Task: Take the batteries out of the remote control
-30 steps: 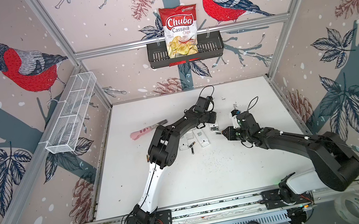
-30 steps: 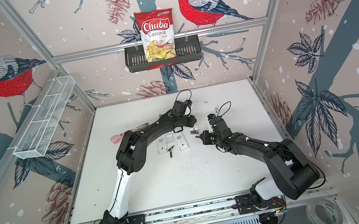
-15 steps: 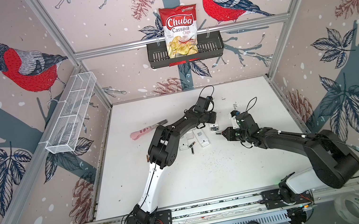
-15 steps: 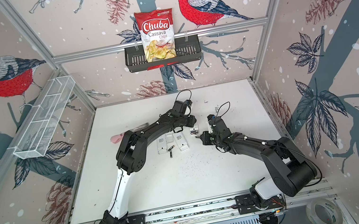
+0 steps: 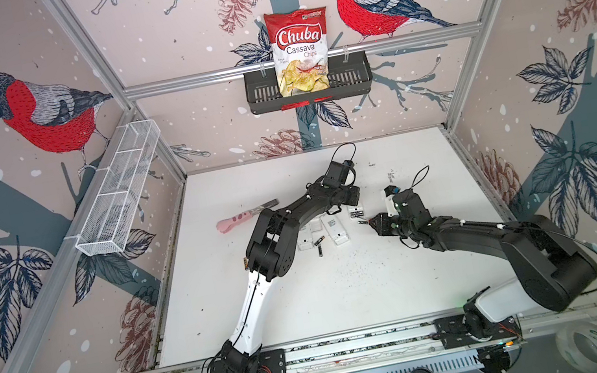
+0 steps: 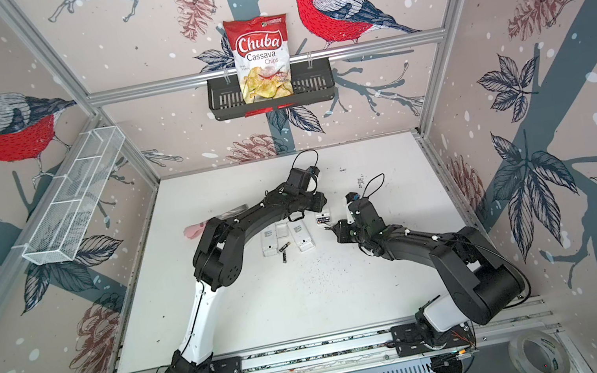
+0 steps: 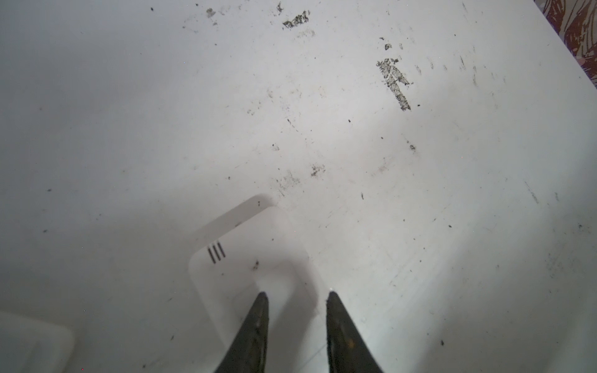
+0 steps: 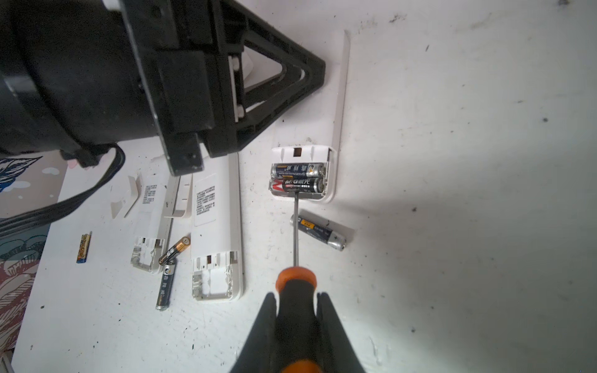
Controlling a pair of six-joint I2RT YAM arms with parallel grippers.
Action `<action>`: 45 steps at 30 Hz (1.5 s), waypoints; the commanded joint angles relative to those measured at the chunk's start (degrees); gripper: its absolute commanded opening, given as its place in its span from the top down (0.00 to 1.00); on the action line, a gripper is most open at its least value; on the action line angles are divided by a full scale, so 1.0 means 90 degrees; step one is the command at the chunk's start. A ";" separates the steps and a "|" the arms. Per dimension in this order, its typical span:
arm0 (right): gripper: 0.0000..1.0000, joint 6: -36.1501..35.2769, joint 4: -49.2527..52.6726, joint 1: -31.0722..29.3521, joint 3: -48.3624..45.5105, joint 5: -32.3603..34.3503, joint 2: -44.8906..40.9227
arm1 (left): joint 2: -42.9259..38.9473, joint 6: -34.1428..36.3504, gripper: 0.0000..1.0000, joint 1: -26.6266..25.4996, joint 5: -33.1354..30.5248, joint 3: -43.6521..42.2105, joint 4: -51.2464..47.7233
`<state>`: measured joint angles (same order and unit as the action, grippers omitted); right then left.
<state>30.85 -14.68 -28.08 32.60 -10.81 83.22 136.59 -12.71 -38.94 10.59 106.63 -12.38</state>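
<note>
A white remote control lies back up with its compartment open, and two batteries sit inside. My right gripper is shut on an orange-and-black screwdriver whose tip touches the nearer cell. My left gripper is open at the remote's far end, with one fingertip on it and the other at its edge. One loose battery lies beside the screwdriver shaft. Two more lie between two emptied remotes. In both top views the grippers face each other mid-table.
A loose battery cover lies beside the far emptied remote. A pink-handled tool lies left of the left arm. A chips bag stands in a black basket on the back wall, and a wire basket hangs on the left wall.
</note>
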 commanded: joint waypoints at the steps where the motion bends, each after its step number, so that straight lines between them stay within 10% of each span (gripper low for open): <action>1: 1.00 0.0200 -0.0391 -0.0007 -0.0177 0.0133 0.0018 | 0.0008 -0.0060 0.69 -0.0019 0.0093 -0.0070 -0.0531; 45: 1.00 0.2373 -0.6016 0.0678 -0.1571 -0.1352 0.2204 | 0.0028 -0.0081 0.70 0.0025 0.0209 -0.0145 -0.0503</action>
<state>51.42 -66.13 -22.09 18.06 -23.07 102.35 136.31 -13.34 -38.89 11.99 105.73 -11.29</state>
